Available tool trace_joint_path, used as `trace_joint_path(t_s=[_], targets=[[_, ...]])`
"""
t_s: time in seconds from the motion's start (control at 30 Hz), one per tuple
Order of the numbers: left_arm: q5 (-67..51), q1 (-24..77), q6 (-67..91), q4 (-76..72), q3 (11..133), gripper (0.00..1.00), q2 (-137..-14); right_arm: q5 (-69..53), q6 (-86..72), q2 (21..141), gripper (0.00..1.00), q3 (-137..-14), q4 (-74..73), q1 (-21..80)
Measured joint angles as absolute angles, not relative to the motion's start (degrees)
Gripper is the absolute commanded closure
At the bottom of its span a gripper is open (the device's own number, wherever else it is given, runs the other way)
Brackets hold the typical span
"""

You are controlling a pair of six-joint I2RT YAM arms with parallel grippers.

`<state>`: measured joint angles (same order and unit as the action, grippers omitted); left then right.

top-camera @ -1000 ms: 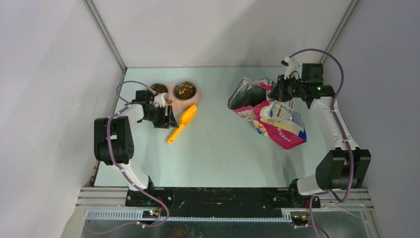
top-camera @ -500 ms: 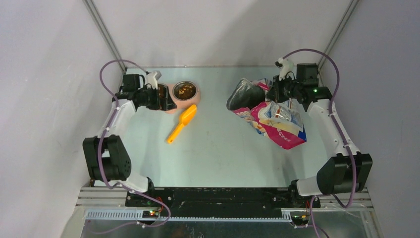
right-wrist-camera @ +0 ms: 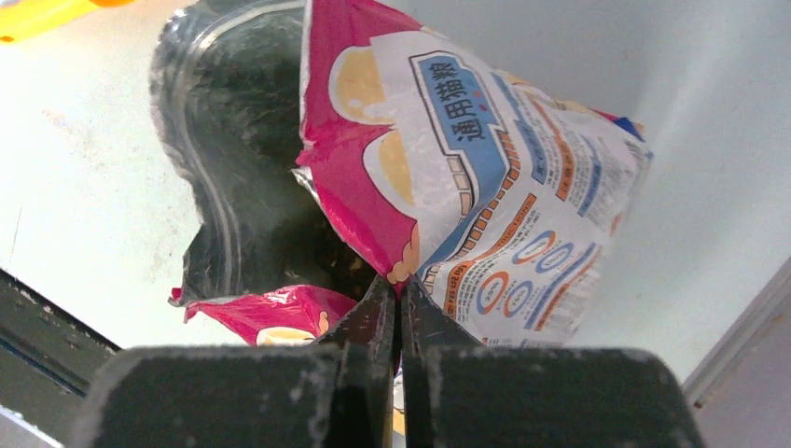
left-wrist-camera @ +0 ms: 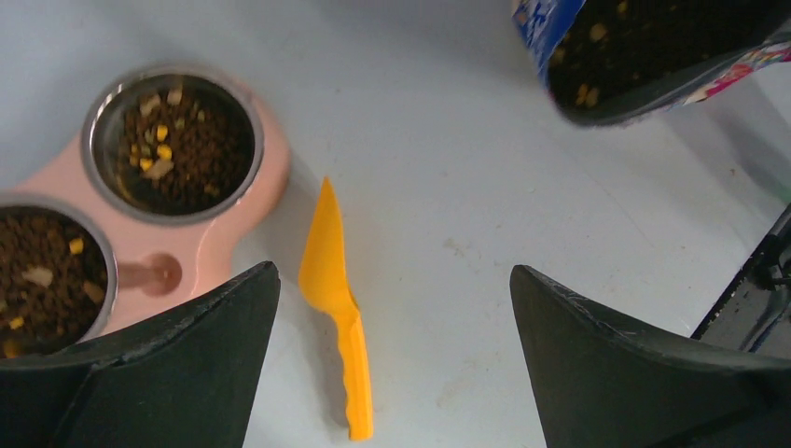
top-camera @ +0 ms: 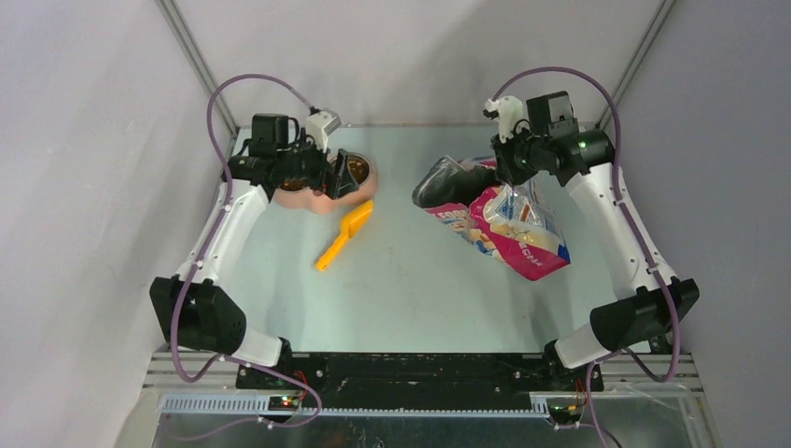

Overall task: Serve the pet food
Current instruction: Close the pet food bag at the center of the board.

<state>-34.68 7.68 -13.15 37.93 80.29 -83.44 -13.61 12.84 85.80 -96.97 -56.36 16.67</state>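
The right gripper (right-wrist-camera: 399, 291) is pinched shut on the rim of the glossy pink-and-blue cat-food bag (right-wrist-camera: 485, 187). The left gripper (left-wrist-camera: 392, 289) gapes wide above an orange plastic scoop (left-wrist-camera: 325, 266). Small brown kibble (left-wrist-camera: 187, 149) lies in both steel bowls of the pink feeder (left-wrist-camera: 224, 247).

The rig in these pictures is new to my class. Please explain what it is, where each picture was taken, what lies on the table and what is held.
Two robot arms are bolted to a table. One picture looks down from above; the others come from a camera on each wrist. On the table: an orange scoop, a pink feeder with kibble in both bowls, and an open cat food bag. The left hand is open and empty. The right hand is shut on the bag's edge.
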Motion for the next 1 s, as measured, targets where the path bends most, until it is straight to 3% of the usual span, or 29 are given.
trace_joint_path(t_s=[0.3, 0.63, 1.0], targets=[[-36.7, 14.7, -16.4, 37.5, 87.4, 0.0, -83.7, -15.3, 19.5, 86.3, 1.0, -104.4, -63.9, 19.1], [-38.2, 24.6, -27.4, 35.3, 92.2, 0.0, -88.0, -21.2, 21.6, 85.3, 1.0, -104.6, -63.8, 7.5], [-36.1, 38.3, -44.3, 44.1, 104.9, 0.01, -100.4, -21.8, 21.0, 85.3, 1.0, -104.6, -63.8, 6.0]])
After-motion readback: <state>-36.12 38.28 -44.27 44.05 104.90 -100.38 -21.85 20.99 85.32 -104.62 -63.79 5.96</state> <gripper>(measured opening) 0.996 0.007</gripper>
